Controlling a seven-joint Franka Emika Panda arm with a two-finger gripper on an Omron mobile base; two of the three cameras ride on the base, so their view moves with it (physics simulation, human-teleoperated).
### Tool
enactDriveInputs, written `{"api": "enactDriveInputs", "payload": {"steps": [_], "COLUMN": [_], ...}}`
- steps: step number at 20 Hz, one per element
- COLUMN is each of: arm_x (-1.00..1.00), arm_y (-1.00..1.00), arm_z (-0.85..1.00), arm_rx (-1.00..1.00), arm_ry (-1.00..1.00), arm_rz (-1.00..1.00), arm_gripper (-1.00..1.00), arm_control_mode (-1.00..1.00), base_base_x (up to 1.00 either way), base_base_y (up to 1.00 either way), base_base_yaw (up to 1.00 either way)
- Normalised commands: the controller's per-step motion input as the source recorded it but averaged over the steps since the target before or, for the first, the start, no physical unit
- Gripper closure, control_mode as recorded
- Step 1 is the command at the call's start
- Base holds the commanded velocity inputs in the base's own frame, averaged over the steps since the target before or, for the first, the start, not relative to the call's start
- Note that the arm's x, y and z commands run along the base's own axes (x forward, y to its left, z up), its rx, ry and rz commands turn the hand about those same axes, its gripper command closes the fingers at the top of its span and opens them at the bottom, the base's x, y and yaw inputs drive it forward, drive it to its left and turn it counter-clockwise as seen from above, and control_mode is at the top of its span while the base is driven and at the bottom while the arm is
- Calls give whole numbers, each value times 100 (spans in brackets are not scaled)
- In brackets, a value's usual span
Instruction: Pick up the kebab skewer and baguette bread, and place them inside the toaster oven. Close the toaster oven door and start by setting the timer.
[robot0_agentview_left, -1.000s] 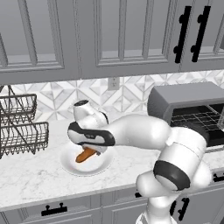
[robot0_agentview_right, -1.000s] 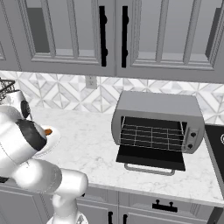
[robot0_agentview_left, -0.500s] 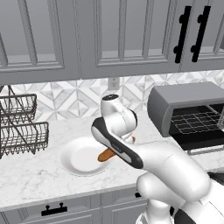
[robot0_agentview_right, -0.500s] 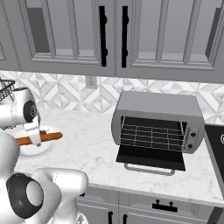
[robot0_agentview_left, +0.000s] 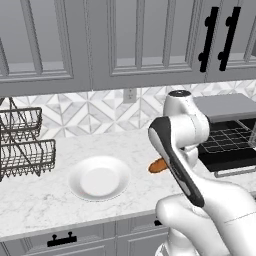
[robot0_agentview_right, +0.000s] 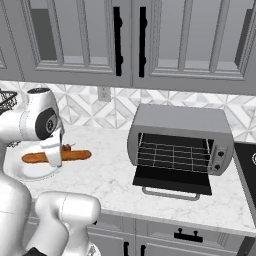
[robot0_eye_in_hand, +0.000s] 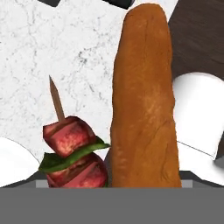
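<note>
Carrying both food items in one go, by our read: baguette bread (robot0_eye_in_hand: 144, 105) and kebab skewer (robot0_eye_in_hand: 72, 151) sit side by side right at the claw in the hand view, off the table (robot0_agentview_right: 115, 172), w/ marble passing beneath. Right base view shows the loaf (robot0_agentview_right: 75, 155) level, sticking out either side of the wrist, above the white plate (robot0_agentview_left: 99, 180), which now lies bare. Claw stands near its widest; fingertips themselves are hidden behind the food, so we can't tell exactly where the pads bear. We judge it's clamped across loaf + skewer together, wide bc the bundle is wide.

Toaster oven (robot0_agentview_right: 180, 137) sits well apart to the right, toaster oven door (robot0_agentview_right: 172, 181) dropped flat, wire rack (robot0_agentview_right: 172, 156) exposed.

Risks from here:
- Skewer is thin next to the loaf; if the loaf takes most of the squeeze, skewer may slip out mid-swing.
- Loaf is held crosswise & long; an end could clip the oven frame on entry unless it's lined up w/ the opening.
- Coming in low could knock the open door or its handle.
- Release too near the rack front → items roll out onto the door, blocking closure.
</note>
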Motion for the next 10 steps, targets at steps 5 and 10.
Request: {"api": "enactDriveInputs", "payload": {"steps": [5, 10], "arm_x": [-39, 0], "arm_y": [-100, -100], "arm_z": [71, 58], "arm_rx": [0, 0], "arm_ry": [-18, -18], "arm_rz": [-5, -4], "arm_gripper": [100, 100], "arm_control_mode": [-100, -100], "base_base_x": [0, 0], "base_base_y": [0, 0], "base_base_yaw": [0, 0]}}
